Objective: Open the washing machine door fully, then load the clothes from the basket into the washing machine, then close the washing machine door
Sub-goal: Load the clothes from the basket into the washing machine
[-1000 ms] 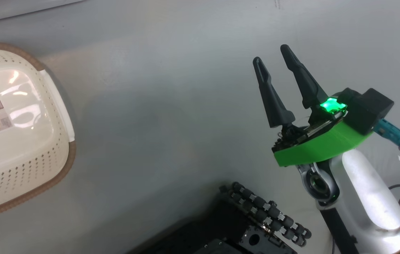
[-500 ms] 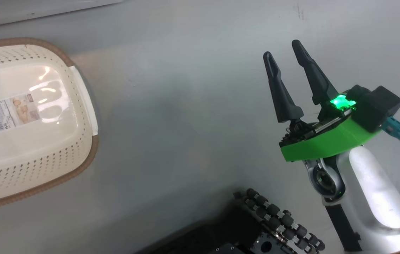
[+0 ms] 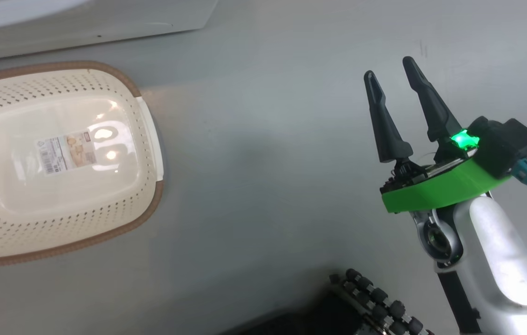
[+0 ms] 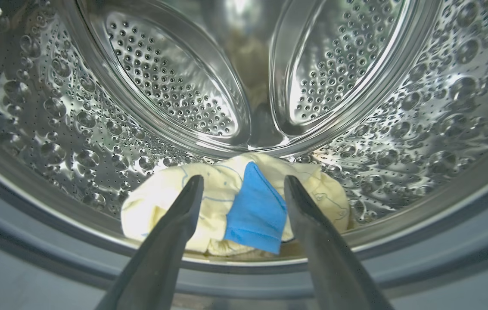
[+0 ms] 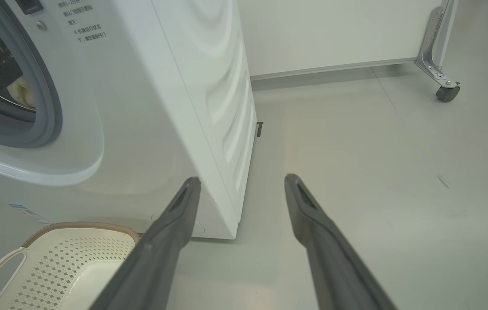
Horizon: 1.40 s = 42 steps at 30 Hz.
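My left gripper (image 4: 242, 178) is open inside the washing machine's steel drum (image 4: 54, 129). Just beyond its fingertips lie the clothes (image 4: 252, 209), a cream-yellow bundle with a blue patch, at the drum's front bottom, free of the fingers. The basket (image 3: 105, 209) stands on the floor at the left with its bottom and label bare; it also shows as basket (image 5: 76, 258) before the washing machine (image 5: 149, 107). My right gripper (image 3: 388, 67) hangs open over bare floor, right gripper (image 5: 241, 179) with nothing between its fingers. The washing machine door is out of view.
The machine's white base (image 3: 82, 28) runs along the head view's top left. My own wheeled base (image 3: 375, 302) shows at the bottom edge. A caster (image 5: 447, 92) of a white frame stands at the far right, with grey floor (image 5: 377, 172) between.
The head camera has swung, so the basket and the machine's base sit further right in the picture. My right gripper stays open in the same pose.
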Motion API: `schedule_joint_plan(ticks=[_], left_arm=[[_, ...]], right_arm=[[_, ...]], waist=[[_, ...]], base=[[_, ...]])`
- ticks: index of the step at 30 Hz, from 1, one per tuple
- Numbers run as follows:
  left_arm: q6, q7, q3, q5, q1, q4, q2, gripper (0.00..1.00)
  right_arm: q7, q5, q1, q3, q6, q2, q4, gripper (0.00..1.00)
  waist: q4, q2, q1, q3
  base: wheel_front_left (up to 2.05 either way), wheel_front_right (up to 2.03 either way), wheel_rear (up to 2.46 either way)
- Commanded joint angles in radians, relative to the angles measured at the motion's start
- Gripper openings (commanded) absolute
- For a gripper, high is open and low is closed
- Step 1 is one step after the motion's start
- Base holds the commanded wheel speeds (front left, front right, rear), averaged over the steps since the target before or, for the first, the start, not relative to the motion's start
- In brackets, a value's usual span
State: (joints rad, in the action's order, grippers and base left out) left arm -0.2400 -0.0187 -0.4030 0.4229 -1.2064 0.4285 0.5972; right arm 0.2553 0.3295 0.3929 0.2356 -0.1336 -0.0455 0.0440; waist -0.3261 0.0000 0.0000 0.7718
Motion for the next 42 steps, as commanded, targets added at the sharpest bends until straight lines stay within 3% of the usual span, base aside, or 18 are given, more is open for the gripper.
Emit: schedule_joint_plan(ticks=[1, 10, 23, 31, 42], left_arm=[[-0.039, 0.040, 0.046, 0.015, 0.053, -0.065, 0.025, 1.00], [-0.140, 0.201, 0.025, 0.020, 0.378, -0.252, -0.047, 1.00], [-0.273, 0.273, -0.023, -0.007, 0.777, -0.499, -0.138, 1.00], [-0.273, 0.279, -0.047, -0.009, 0.946, -0.521, -0.179, 1.00], [-0.242, 0.280, -0.060, -0.016, 1.088, -0.472, -0.188, 1.00]], right_arm=[[0.006, -0.016, -0.041, 0.001, 0.003, -0.005, -0.021, 1.00], [0.006, -0.076, -0.090, -0.052, 0.003, -0.005, -0.022, 1.00], [0.006, -0.148, -0.159, -0.095, 0.003, -0.005, -0.013, 1.00], [0.006, -0.193, -0.225, -0.119, 0.003, -0.005, 0.009, 1.00], [-0.030, -0.229, -0.349, -0.155, 0.003, -0.005, -0.010, 1.00]], waist=[[0.025, 0.0000, 0.0000, -0.036], [0.095, 0.0000, 0.0000, -0.153], [0.176, 0.0000, 0.0000, -0.308], [0.223, 0.0000, 0.0000, -0.429], [0.259, 0.0000, 0.0000, -0.599]], base=[[0.00, 0.00, 0.00], [0.00, 0.00, 0.00], [0.00, 0.00, 0.00], [0.00, 0.00, 0.00], [0.00, 0.00, 0.00]])
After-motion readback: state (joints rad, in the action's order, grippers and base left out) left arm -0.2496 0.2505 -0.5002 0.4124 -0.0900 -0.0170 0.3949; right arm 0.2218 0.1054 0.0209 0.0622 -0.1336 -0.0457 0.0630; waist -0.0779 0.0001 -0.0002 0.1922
